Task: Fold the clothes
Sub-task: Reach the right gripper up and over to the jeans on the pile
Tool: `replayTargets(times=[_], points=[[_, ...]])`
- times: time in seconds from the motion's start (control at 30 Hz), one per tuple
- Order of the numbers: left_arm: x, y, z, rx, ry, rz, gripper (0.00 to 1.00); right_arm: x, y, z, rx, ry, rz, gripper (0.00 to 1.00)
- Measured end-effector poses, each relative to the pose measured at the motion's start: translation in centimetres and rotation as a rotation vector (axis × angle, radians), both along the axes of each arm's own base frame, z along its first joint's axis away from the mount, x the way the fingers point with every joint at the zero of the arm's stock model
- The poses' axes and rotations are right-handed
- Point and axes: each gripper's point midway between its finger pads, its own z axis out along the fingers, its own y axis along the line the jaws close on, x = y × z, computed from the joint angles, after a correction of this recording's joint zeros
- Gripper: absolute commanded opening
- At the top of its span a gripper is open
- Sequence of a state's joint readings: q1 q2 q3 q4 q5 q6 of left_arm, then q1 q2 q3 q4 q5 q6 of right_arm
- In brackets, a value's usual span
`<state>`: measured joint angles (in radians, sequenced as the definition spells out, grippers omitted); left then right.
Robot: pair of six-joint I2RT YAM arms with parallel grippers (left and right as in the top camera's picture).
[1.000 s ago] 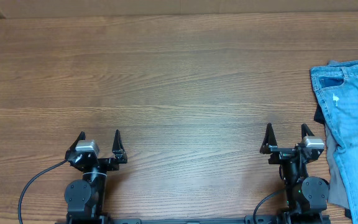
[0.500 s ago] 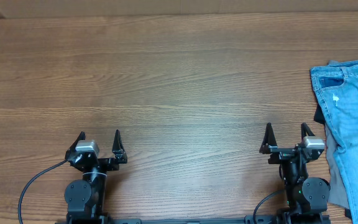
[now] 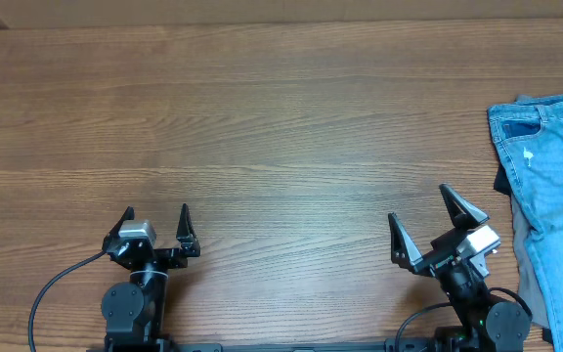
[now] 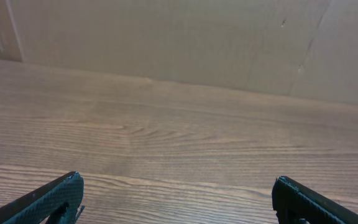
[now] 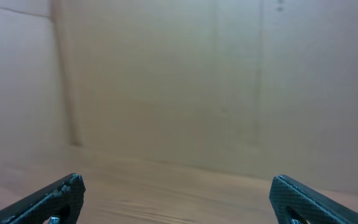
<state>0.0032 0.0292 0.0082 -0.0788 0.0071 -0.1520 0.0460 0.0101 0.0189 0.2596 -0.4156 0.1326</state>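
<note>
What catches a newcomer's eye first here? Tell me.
The light blue jeans lie at the right edge of the table, partly out of frame. Both hands sit open and empty near the front edge: the left hand squared forward, the right hand angled, beside the jeans but not touching.

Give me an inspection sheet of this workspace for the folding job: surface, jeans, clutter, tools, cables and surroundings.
Surface: wood-grain table.
Job's things: light blue jeans lying at the table's right edge, partly out of frame, touched by neither tool.
Clutter: nothing seen.
Tools: left tool open, empty, at the near edge; right tool open, empty, angled, beside the jeans but apart from them.
Cables: black cable curving out from the left tool.
Surroundings: plain beige panel behind the table.
</note>
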Motion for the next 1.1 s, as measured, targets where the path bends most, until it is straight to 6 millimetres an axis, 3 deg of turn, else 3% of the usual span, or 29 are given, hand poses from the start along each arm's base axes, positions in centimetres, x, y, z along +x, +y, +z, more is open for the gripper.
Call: replayTargets(times=[0.23,0.27,0.37,0.6,0.83,0.97,1.1], points=[[0.0,0.0,0.0,0.0,0.0,0.0,1.0,-5.1,1.8,7.1,0.011,-0.324,0.152,1.0],[0.0,0.0,0.0,-0.003,0.0,0.0,1.0,-7.2,2.2,9.0,-0.006,-0.438,0.188,1.0],[0.0,0.0,0.0,-0.003,0.0,0.0,1.0,-8.9,2.4,10.3,0.02,-0.5,0.23,1.0],[0.0,0.0,0.0,-0.003,0.0,0.0,1.0,-7.0,2.3,11.0,0.103,-0.259,0.25,1.0],[0.0,0.0,0.0,-0.003,0.0,0.001,1.0,-7.3,-0.1,16.5,0.204,-0.07,0.108,1.0],[0.0,0.0,0.0,-0.003,0.0,0.0,1.0,-6.5,-1.6,18.9,0.247,0.053,0.006,1.0],[0.0,0.0,0.0,-0.003,0.0,0.001,1.0,-5.7,-2.4,22.5,0.252,0.097,-0.055,1.0]])
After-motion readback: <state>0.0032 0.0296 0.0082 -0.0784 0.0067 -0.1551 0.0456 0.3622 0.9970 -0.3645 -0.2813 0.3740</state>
